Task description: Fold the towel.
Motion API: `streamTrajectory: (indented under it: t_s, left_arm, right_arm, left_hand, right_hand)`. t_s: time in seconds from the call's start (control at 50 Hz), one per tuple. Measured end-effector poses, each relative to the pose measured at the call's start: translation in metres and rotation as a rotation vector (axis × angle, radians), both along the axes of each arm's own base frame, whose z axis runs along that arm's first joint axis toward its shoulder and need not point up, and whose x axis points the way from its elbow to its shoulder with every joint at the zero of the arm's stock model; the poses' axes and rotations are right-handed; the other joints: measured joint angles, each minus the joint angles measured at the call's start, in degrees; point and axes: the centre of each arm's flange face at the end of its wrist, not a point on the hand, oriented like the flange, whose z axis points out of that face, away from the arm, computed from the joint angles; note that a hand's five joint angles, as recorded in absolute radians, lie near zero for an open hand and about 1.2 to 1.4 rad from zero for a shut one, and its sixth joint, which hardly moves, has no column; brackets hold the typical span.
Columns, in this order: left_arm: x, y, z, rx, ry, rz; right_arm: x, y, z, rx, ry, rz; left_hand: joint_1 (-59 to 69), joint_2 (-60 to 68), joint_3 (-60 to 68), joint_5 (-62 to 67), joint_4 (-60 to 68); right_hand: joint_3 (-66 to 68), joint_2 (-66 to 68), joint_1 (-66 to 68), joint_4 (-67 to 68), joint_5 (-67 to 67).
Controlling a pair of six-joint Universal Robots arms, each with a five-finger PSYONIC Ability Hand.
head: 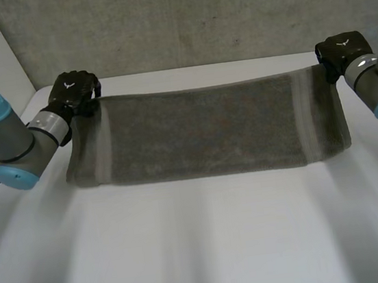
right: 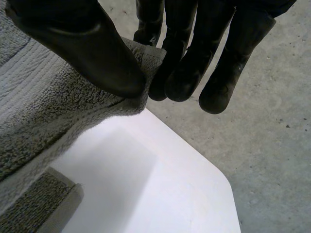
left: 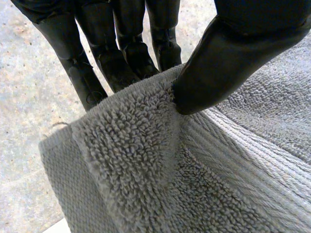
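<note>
You have the grey terry-cloth towel (head: 201, 129) stretched across the far half of the white table (head: 202, 250). Your left hand (head: 71, 90) pinches its ten-o'clock corner between thumb and fingers, and your right hand (head: 342, 50) pinches the two-o'clock corner likewise.

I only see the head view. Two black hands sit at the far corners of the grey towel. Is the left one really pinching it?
Observer: Yes. The left wrist view shows the black left hand pressing its thumb onto the grey terry towel corner, with its fingers behind.
Operator: And the other one?
Observer: The black right hand pinches its corner between thumb and fingers too.
Operator: Is that corner lying on the table?
Observer: No, it is lifted, with the white table bare beneath it.
</note>
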Motion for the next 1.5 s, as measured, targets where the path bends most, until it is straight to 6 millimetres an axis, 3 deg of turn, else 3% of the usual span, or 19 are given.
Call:
streamTrajectory:
  t_s: [0.06, 0.1, 0.14, 0.2, 0.26, 0.42, 0.58, 0.72, 0.88, 1.04, 1.18, 1.24, 1.38, 1.5]
  left_arm:
    - [-0.002, -0.006, -0.008, -0.002, 0.001, 0.004]
    - [-0.005, -0.010, -0.015, -0.001, 0.001, 0.009]
    - [-0.006, -0.012, -0.021, 0.005, 0.001, 0.014]
    - [-0.007, -0.012, -0.025, 0.014, 0.001, 0.025]
    - [-0.009, -0.011, -0.023, 0.020, 0.001, 0.041]
    - [-0.015, 0.003, -0.004, 0.047, 0.000, 0.063]
    - [-0.008, 0.036, 0.021, 0.101, -0.012, 0.067]
    - [0.002, 0.072, 0.028, 0.132, -0.020, 0.075]
    - [0.012, 0.106, 0.021, 0.129, -0.016, 0.086]
    - [0.017, 0.120, 0.007, 0.126, -0.016, 0.114]
    - [0.018, 0.121, 0.002, 0.126, -0.016, 0.141]
    - [0.018, 0.121, 0.002, 0.127, -0.016, 0.145]
    - [0.019, 0.121, 0.001, 0.131, -0.016, 0.149]
    - [0.020, 0.121, -0.001, 0.126, -0.015, 0.150]
  right_arm:
    - [0.004, -0.005, -0.005, -0.010, 0.001, -0.007]
    - [0.007, -0.008, -0.010, -0.018, 0.001, -0.009]
    - [0.011, -0.010, -0.013, -0.024, 0.001, -0.008]
    - [0.014, -0.011, -0.014, -0.029, 0.000, -0.006]
    - [0.018, -0.008, -0.013, -0.031, 0.000, -0.002]
    - [0.030, 0.014, 0.009, -0.034, -0.008, 0.025]
    - [0.025, 0.050, 0.021, -0.001, 0.005, 0.038]
    - [0.016, 0.079, 0.006, 0.049, 0.038, 0.039]
    - [0.008, 0.101, -0.032, 0.138, 0.123, 0.049]
    - [0.001, 0.100, -0.067, 0.168, 0.161, 0.047]
    - [-0.001, 0.093, -0.089, 0.164, 0.200, 0.059]
    - [-0.002, 0.090, -0.097, 0.165, 0.226, 0.063]
    - [-0.010, 0.081, -0.104, 0.154, 0.260, 0.048]
    - [-0.029, 0.068, -0.096, 0.127, 0.259, -0.007]
  left_hand:
    - [0.0, 0.0, 0.0, 0.0, 0.0]
    - [-11.7, -14.0, -13.6, -11.6, -14.4]
    - [-34.9, -37.7, -35.4, -35.6, -36.8]
    - [-54.7, -58.4, -57.0, -57.1, -58.1]
    - [-56.2, -61.2, -60.2, -60.2, -61.2]
    - [-56.2, -61.2, -60.2, -60.3, -61.2]
    - [-56.2, -61.2, -60.2, -60.3, -61.2]
    - [-56.2, -61.2, -60.2, -60.3, -61.2]
    - [-56.2, -61.2, -60.2, -60.3, -61.2]
    - [-56.2, -61.2, -60.2, -60.3, -61.2]
    - [-56.2, -61.2, -60.2, -60.3, -61.2]
    - [-56.2, -61.2, -60.2, -60.3, -61.2]
    - [-56.2, -61.2, -60.2, -60.3, -61.2]
    - [-56.3, -61.3, -60.2, -60.3, -61.2]
  right_hand:
    - [0.0, 0.0, 0.0, 0.0, 0.0]
    - [-1.4, -1.1, -2.0, -1.8, -1.9]
    - [-20.2, -20.5, -20.8, -20.8, -21.7]
    - [-48.3, -49.4, -50.0, -48.5, -51.6]
    - [-61.7, -61.9, -61.7, -61.5, -63.4]
    - [-62.2, -62.1, -63.0, -61.8, -63.4]
    - [-62.2, -62.1, -63.2, -61.8, -63.4]
    - [-62.2, -62.1, -63.2, -61.8, -63.4]
    - [-62.2, -62.1, -63.2, -61.8, -63.4]
    - [-62.0, -61.8, -62.5, -61.5, -63.0]
    - [-54.8, -54.3, -54.8, -54.9, -54.2]
    - [-47.4, -46.9, -47.8, -47.3, -47.4]
    - [-5.8, -3.2, -4.8, -4.5, -4.3]
    - [-1.8, -0.6, -1.3, 0.0, -0.5]
